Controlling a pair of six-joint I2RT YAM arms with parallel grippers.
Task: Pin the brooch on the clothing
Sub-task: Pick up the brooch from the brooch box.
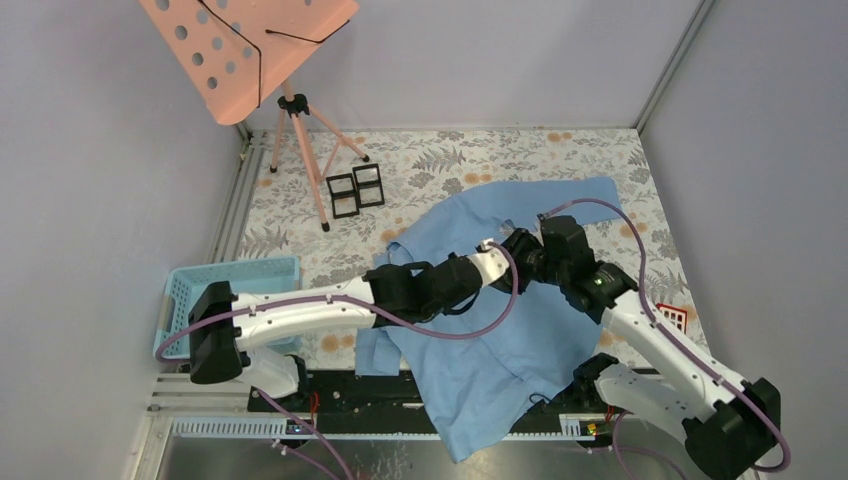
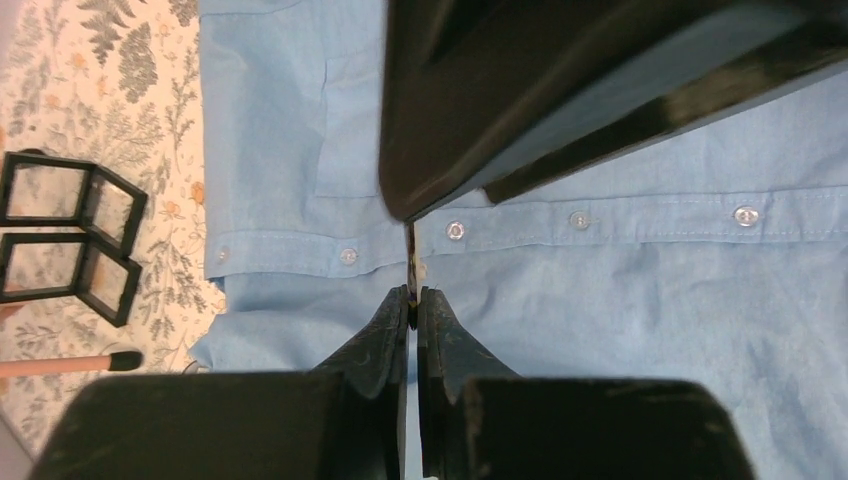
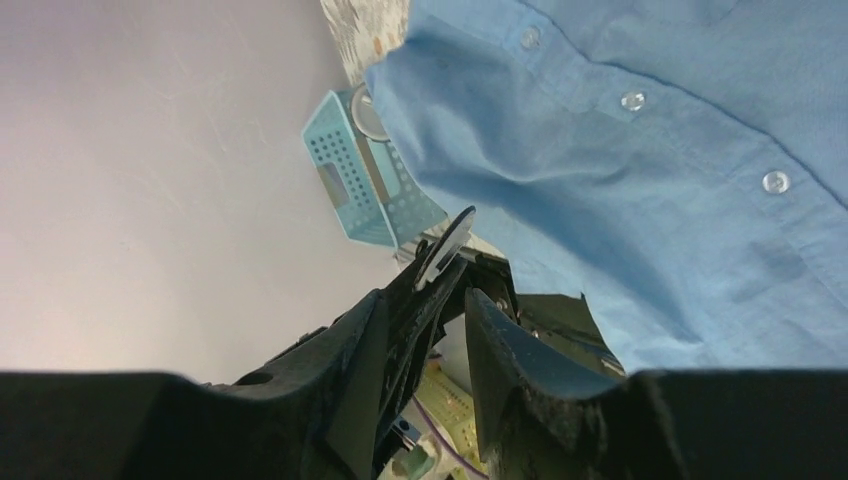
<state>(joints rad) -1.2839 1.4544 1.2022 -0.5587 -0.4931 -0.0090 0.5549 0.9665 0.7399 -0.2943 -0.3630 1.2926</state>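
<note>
The clothing, a light blue button-up shirt (image 1: 500, 330), lies spread on the floral table, its button placket (image 2: 580, 218) and chest pocket (image 2: 350, 130) showing below the grippers. My left gripper (image 2: 412, 298) is shut on the brooch (image 2: 414, 272), a thin silvery disc seen edge-on, held a little above the shirt (image 2: 620, 330). My right gripper (image 3: 432, 297) stands open around the left gripper's tips, and the brooch (image 3: 446, 243) pokes up between its fingers (image 3: 500, 330). Both grippers meet over the shirt's middle, the left gripper (image 1: 517, 252) beside the right gripper (image 1: 537, 262).
A light blue plastic basket (image 1: 235, 275) sits at the near left. A pink music stand (image 1: 250, 50) rises at the back left, with black square frames (image 1: 355, 190) by its legs. A small red item (image 1: 675, 318) lies at the right, beside the shirt.
</note>
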